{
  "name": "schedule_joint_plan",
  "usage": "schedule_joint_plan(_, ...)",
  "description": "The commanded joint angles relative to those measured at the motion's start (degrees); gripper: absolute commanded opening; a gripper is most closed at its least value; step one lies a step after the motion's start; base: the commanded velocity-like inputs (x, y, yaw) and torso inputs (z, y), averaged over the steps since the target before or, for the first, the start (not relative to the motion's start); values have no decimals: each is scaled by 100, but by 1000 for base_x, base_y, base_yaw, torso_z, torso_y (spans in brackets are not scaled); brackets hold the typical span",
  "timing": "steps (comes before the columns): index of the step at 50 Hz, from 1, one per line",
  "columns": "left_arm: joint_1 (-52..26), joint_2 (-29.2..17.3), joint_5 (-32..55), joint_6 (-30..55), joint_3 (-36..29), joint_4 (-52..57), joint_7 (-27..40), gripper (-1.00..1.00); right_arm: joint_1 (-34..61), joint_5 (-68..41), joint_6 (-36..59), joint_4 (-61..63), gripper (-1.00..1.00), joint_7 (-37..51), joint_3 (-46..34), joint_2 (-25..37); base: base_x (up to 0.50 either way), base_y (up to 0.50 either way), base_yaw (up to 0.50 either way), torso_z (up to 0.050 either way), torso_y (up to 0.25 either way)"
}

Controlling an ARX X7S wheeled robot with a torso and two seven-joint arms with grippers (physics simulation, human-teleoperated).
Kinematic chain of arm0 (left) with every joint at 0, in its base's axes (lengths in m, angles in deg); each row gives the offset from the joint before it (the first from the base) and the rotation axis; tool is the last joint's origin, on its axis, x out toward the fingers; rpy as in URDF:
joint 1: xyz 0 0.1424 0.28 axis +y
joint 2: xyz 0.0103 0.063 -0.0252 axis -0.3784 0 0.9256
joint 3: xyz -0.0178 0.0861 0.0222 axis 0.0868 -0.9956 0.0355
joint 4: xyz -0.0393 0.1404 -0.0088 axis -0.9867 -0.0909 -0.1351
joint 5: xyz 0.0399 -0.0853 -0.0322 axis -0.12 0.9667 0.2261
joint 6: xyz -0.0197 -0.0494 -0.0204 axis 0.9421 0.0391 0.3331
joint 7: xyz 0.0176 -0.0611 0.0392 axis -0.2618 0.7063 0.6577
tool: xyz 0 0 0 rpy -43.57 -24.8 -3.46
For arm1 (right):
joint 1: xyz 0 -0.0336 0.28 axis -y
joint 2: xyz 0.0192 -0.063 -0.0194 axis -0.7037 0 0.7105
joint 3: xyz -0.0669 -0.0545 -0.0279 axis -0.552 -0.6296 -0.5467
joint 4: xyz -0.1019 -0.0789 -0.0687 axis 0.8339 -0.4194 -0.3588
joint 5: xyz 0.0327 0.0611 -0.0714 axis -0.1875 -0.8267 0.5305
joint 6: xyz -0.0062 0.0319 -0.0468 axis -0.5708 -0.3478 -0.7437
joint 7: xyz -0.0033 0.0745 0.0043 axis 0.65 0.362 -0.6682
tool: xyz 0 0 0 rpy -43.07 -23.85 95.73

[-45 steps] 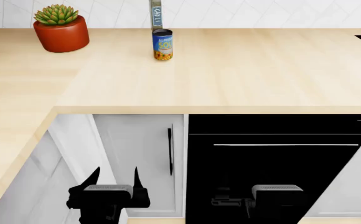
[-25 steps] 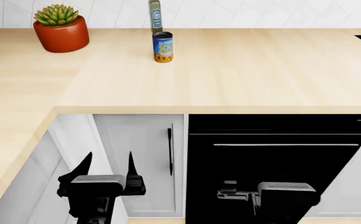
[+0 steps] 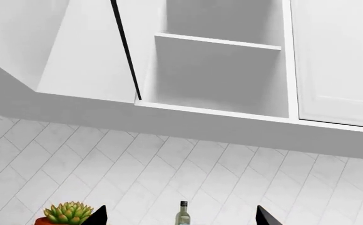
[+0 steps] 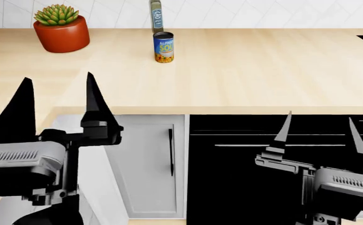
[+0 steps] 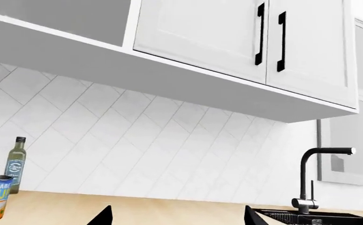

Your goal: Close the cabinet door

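Both raised from low by the base units to tabletop (image 4: 244, 70) height: left hand (image 4: 56, 101) and right hand (image 4: 319, 133) spread wide, empty. Overhead, cabinet door (image 3: 87, 47) swung open, untouched; reach upward next.

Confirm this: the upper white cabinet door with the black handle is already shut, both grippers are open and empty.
Not quite. The left wrist view shows the white cabinet door with the black bar handle swung open, exposing a bare white shelf. The rest holds: the left gripper and right gripper are open and empty.
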Motion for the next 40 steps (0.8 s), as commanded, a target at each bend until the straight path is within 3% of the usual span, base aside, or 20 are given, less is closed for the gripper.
schedule_joint_plan(1,-232,-182,236,222,213,1042,259,100,-25,103,270,985,100,126,146,129,0,0,0,0,0)
schedule_joint_plan(24,-207,-368,152,41,144,1167,455,100,-191,-77,3,928,100,230,75,305,17,0,0,0,0)
schedule_joint_plan(40,-171,-463,176,-1,68,1164,541,100,-223,-105,-50,856,100,276,-25,392,480,0,0,0,0)
